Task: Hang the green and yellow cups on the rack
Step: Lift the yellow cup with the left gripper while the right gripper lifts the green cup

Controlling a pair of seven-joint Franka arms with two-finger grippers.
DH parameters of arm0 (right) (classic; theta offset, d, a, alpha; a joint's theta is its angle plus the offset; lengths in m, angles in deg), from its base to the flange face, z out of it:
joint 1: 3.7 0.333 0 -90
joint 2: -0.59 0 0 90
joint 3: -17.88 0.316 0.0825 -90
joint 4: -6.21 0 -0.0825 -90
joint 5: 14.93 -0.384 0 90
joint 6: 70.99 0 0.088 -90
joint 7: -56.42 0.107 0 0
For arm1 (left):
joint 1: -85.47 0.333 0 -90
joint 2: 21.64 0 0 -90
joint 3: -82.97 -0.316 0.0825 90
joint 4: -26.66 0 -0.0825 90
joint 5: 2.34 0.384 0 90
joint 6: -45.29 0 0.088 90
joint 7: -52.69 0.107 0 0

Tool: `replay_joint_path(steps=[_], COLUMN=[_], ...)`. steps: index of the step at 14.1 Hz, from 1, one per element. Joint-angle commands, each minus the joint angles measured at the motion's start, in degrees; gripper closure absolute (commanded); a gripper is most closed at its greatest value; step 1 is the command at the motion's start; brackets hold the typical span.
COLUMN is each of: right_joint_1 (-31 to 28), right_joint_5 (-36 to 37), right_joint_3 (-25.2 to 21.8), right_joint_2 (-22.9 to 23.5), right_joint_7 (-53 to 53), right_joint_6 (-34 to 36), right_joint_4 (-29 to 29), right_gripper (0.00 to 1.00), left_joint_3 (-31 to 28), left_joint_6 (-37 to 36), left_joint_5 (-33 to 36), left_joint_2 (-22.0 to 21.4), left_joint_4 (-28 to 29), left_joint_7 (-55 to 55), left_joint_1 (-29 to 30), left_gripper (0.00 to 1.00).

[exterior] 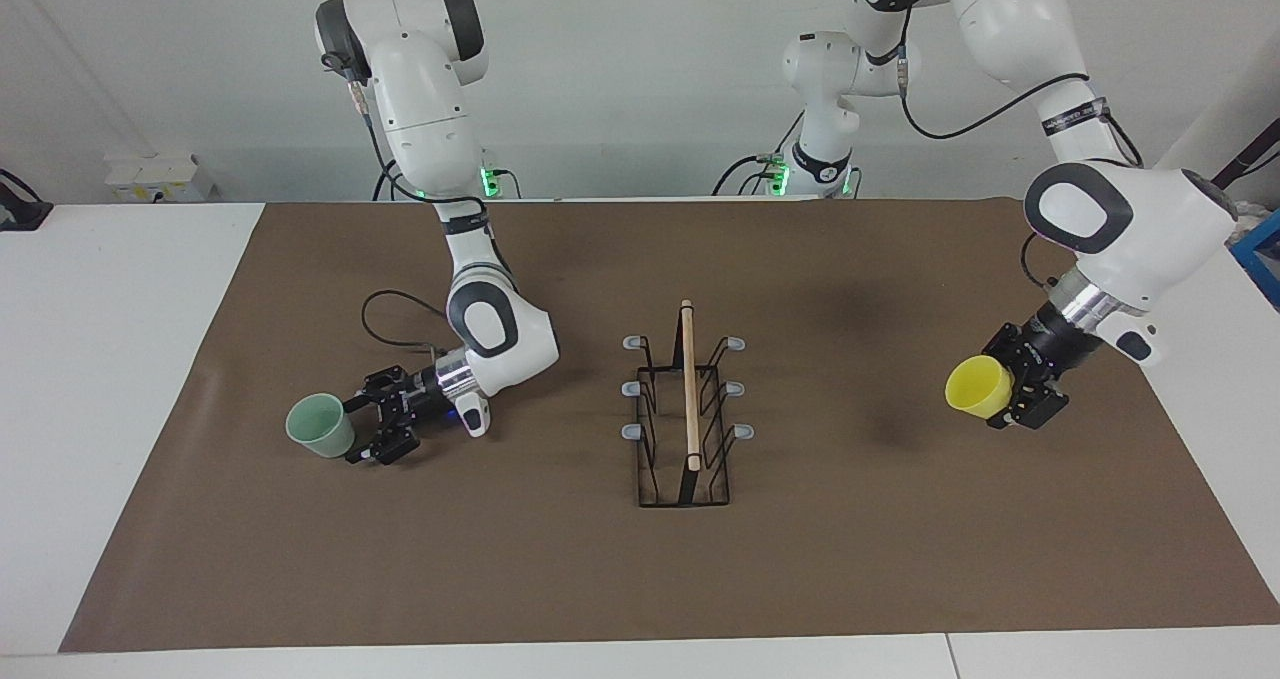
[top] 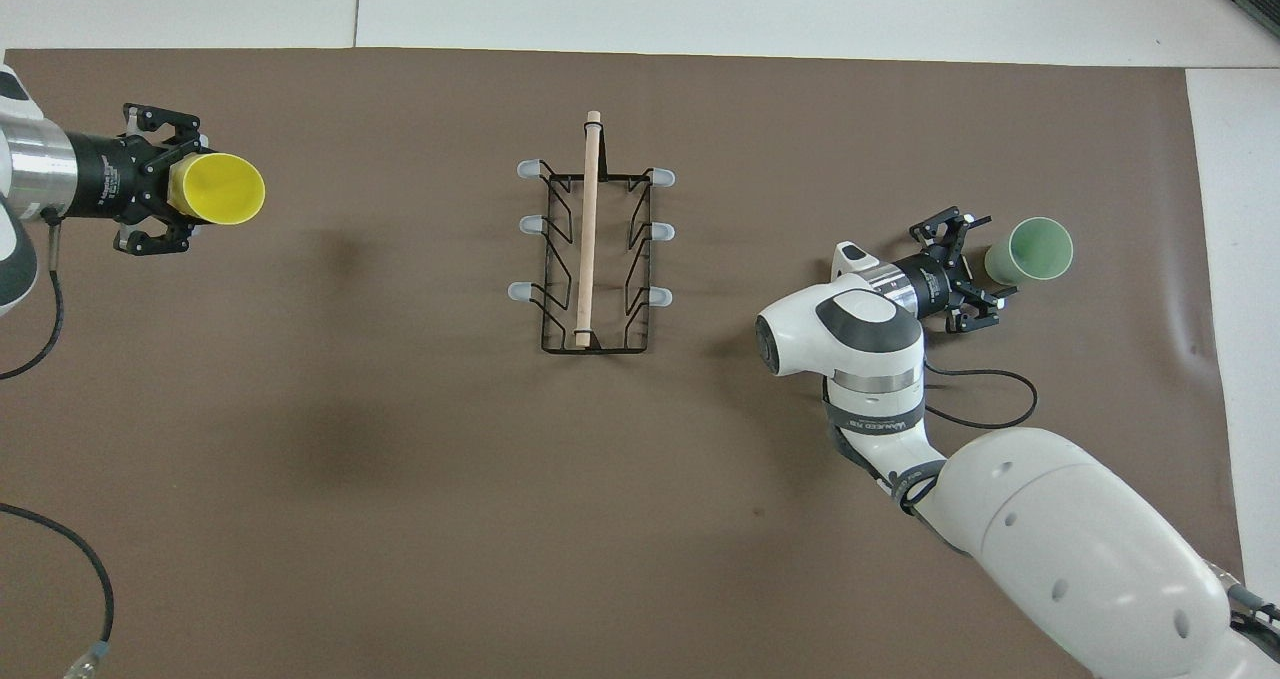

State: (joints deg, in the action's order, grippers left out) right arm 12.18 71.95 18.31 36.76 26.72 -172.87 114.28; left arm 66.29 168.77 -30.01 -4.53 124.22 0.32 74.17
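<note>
rack (exterior: 685, 409) mid-table, 2 cups (exterior: 322, 426) at ends

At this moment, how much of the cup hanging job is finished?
Nothing is hung yet: all prongs of the rack are bare. The left gripper holds the yellow cup in the air. The green cup stands on the mat, with the open right gripper beside it. Both cups remain to hang.

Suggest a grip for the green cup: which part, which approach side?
Probably the side wall of the green cup, just below the rim, coming in low from the rack's side, where the open right gripper already sits. The cup stands upright, mouth up, with no handle, and its taper widens upward, so its wall is the only hold.
</note>
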Motion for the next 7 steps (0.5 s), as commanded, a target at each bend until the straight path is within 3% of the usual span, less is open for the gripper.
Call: replay_joint_path(steps=[1, 7], right_joint_1=[-3.7, -7.8], right_joint_5=[4.8, 9.3], right_joint_3=[-0.1, -0.1], right_joint_2=[2.3, 2.1], right_joint_7=[1.5, 1.9], right_joint_6=[-0.4, -5.0], right_joint_4=[1.6, 1.6], right_gripper=[0.00, 0.00], left_joint_3=[3.4, 14.9], left_joint_6=[0.2, 0.2], left_joint_5=[9.1, 28.5], left_joint_2=[-4.6, -10.5], left_joint_4=[1.0, 5.1], left_joint_7=[-2.4, -2.7], left_joint_1=[-0.3, -0.3], left_gripper=[1.00, 1.00])
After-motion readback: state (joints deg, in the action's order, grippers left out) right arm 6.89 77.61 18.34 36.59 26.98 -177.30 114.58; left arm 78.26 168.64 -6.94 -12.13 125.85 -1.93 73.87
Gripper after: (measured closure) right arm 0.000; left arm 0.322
